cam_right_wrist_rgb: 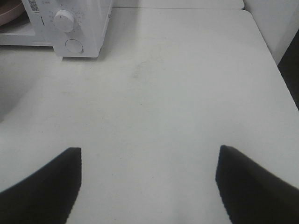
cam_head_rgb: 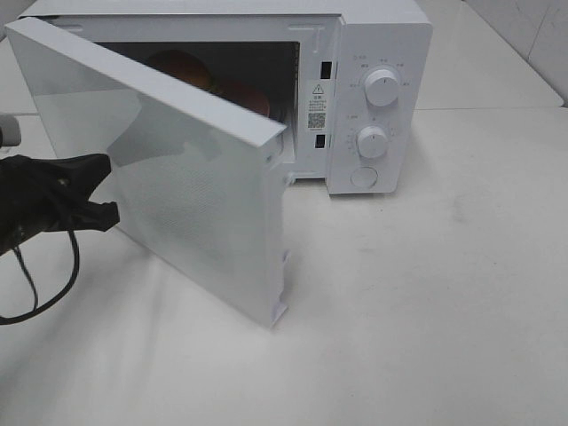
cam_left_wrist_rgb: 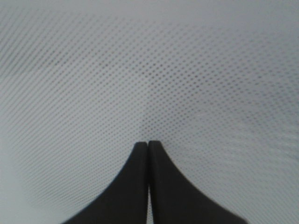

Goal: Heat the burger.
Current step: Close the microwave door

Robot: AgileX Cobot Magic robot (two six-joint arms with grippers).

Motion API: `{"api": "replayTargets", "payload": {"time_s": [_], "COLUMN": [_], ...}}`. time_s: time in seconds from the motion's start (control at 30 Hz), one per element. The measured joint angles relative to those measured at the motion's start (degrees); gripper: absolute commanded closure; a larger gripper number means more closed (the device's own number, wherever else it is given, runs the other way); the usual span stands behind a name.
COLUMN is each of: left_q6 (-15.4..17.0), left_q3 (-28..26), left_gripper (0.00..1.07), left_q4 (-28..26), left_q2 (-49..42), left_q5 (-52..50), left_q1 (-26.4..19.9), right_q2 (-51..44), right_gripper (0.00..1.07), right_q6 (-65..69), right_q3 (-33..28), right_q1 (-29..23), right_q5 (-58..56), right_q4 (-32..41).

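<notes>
The burger (cam_head_rgb: 182, 67) shows dimly as a golden-brown dome deep inside the white microwave (cam_head_rgb: 377, 40), on a pink plate (cam_head_rgb: 251, 96) whose rim also shows in the right wrist view (cam_right_wrist_rgb: 9, 11). The microwave door (cam_head_rgb: 191, 177) stands partly open, swung toward the front left. My left gripper (cam_head_rgb: 106, 170) is shut, its tips (cam_left_wrist_rgb: 148, 144) close against the dotted outer face of the door (cam_left_wrist_rgb: 149, 70). My right gripper (cam_right_wrist_rgb: 149, 151) is open over bare table, holding nothing, and is out of the exterior high view.
The microwave's panel carries two dials (cam_head_rgb: 382, 89) (cam_head_rgb: 373, 140) and a round button (cam_head_rgb: 364, 176). The white table (cam_head_rgb: 426, 293) stretches to the right and front of the oven. A black cable (cam_head_rgb: 53, 284) loops under my left arm.
</notes>
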State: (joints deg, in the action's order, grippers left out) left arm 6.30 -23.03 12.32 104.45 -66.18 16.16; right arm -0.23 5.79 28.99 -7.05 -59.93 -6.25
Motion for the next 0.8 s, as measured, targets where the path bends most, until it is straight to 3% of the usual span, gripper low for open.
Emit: {"api": "replayTargets", "payload": {"time_s": [0.1,0.3,0.63,0.8], "left_q6": [0.0,-0.9,-9.9,-10.8], "left_q3": [-0.7,-6.8,-18.2,-21.8], "left_gripper": [1.07,1.07,1.07,1.07], "left_q4": [-1.2,-9.7,-21.1,-22.4], "left_q2": [0.1,0.1,1.0,3.5], "left_q5": [0.2,5.3,14.6,16.8], "left_q1": [1.0,6.5,13.9,15.4], "right_q2": [0.0,0.0,0.0,0.0], "right_gripper": [0.31,0.31,0.31,0.31], "right_q6": [0.0,0.0,0.0,0.0], "right_q3": [0.0,0.0,0.0,0.0], "right_q1": [0.0,0.0,0.0,0.0], "right_q5": [0.0,0.0,0.0,0.0], "right_q4": [0.0,0.0,0.0,0.0]}}
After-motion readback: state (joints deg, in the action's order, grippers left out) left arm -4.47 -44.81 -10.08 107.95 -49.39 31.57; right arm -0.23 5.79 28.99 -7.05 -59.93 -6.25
